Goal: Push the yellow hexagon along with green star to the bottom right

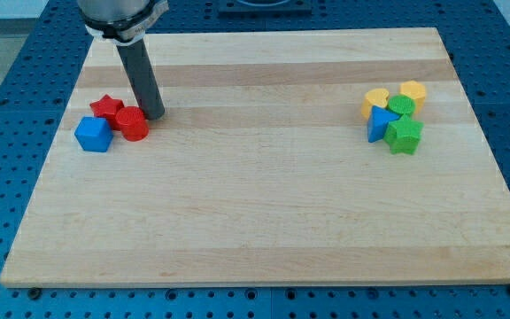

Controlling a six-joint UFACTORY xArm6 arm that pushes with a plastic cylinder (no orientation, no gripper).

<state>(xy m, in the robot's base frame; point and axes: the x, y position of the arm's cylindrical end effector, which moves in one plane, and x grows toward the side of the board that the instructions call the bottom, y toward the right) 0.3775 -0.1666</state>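
The yellow hexagon (pixel 413 94) sits at the view's upper right, in a tight cluster. The green star (pixel 405 135) lies just below it at the cluster's lower edge. Between them are a green round block (pixel 402 106), a blue triangle (pixel 380 122) and a yellow heart-like block (pixel 375 101). My tip (pixel 155 115) rests on the board far to the view's left, right beside a red cylinder (pixel 133 124), well away from the hexagon and the star.
A red star (pixel 106 108) and a blue cube (pixel 94 135) lie next to the red cylinder at the view's left. The wooden board (pixel 264 221) has its edges in view, with a blue perforated table around it.
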